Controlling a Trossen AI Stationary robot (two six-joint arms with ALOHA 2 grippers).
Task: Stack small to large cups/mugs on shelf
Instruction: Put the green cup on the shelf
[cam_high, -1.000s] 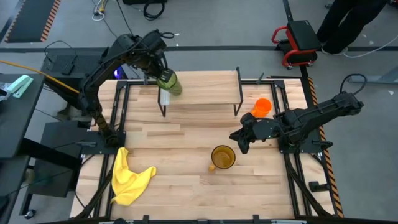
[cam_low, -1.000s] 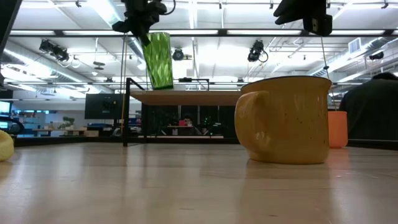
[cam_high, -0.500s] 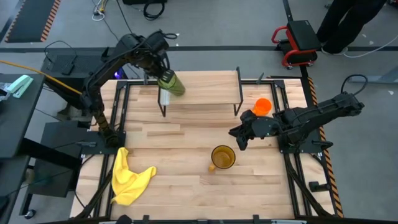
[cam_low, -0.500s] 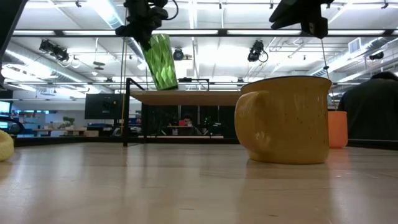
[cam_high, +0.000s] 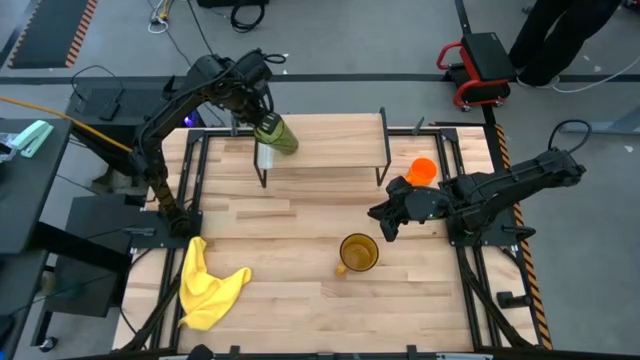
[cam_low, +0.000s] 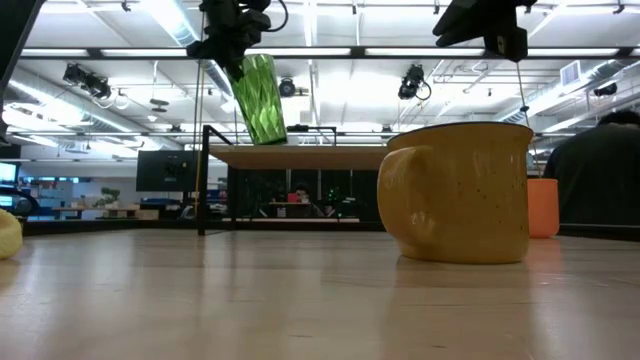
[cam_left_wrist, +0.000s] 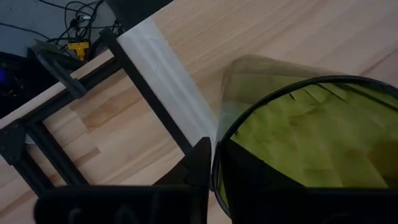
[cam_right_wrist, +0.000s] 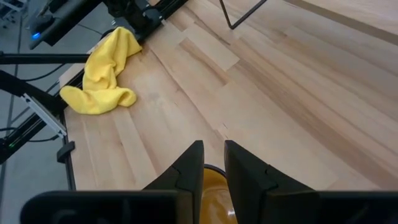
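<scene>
Left gripper (cam_high: 262, 118) jaws clamped on translucent green ribbed tumbler (cam_high: 274, 133), tilted over shelf's (cam_high: 330, 150) nine-o'clock end for placing. Right gripper (cam_high: 381, 222) jaws nearly together, empty, above amber-yellow handled mug (cam_high: 358, 252).

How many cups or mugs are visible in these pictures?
3: the green tumbler tilted at the left gripper over the shelf; the yellow mug mid-table; the orange mug right of the shelf.

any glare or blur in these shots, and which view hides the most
Low view: bright ceiling strip lights glare behind the green tumbler, and the amber mug looms large, hiding part of the shelf. Left wrist view: the tumbler's near rim is soft and fills much of the frame. High view: evenly lit, shelf shadow faint. Right wrist view: yellow cloth fairly clear.
</scene>
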